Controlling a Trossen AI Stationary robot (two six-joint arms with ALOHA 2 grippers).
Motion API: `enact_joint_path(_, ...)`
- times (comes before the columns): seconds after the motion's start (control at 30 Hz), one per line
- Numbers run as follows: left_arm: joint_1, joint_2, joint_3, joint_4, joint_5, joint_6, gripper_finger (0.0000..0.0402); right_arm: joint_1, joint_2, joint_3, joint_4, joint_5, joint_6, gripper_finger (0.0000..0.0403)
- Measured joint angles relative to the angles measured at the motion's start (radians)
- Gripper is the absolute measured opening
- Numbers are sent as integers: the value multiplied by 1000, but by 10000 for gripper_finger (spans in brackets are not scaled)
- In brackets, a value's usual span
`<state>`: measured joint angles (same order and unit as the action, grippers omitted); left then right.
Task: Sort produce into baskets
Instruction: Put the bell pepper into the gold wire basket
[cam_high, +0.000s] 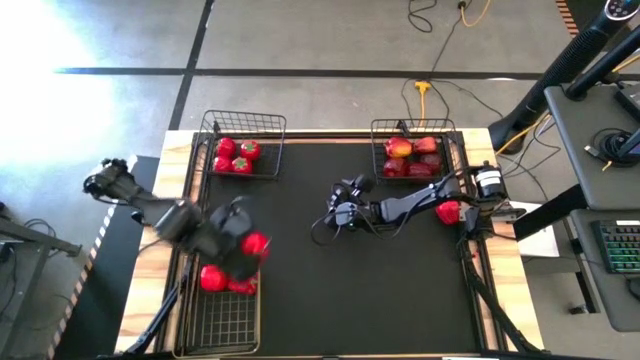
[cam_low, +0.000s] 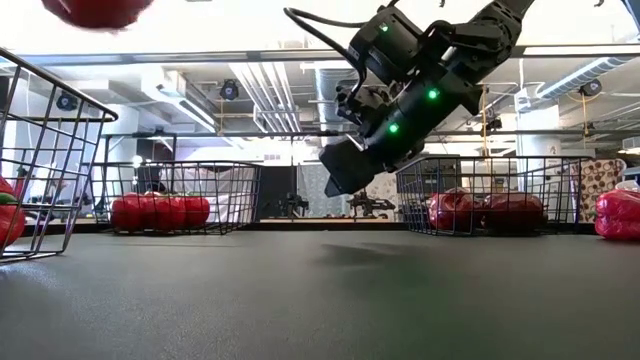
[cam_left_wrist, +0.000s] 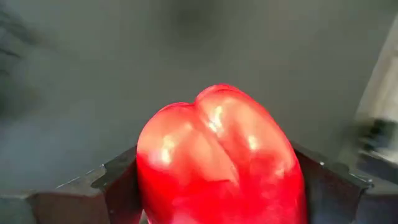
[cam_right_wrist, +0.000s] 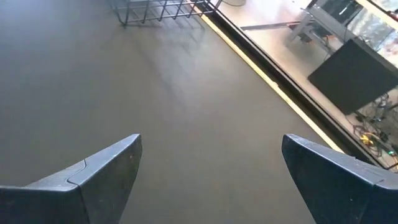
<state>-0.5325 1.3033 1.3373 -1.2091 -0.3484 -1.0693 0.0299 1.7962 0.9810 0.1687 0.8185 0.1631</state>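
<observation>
Over the long basket at the table's left edge, left gripper clamps a red bell pepper, jaws tight on both sides of it in the left wrist view. Pepper sits above the basket's upper end, two more red items already in there just below it. Right gripper hangs mid-table above the black mat, fingers spread wide, nothing between them. Peppers in the top-left basket, apples and peppers in the top-right basket, one loose pepper at the right edge by the right arm's base. For the step: lower until the pepper is inside the mesh walls before letting go, aim for a bare patch beside the other two so it doesn't roll off them, then lift straight up clear of the rim
</observation>
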Motion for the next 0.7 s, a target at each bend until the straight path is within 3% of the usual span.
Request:
enact_joint_path(0.2,-285,66,68,-5,38,-343,306,0,0,0,-2,-8,42,380)
enact_joint_path(0.33,-399,143,47,-8,55,-520,306,16,0,0,-5,-52,105,380)
enact_joint_path(0.47,-423,236,24,-11,158,-606,315,69,0,0,-1,-112,131,380)
enact_joint_path(0.6,-414,338,19,-45,355,-608,328,151,0,0,5,-112,174,380)
enact_joint_path(0.7,-411,405,16,-51,393,-583,327,218,0,0,22,-111,214,380)
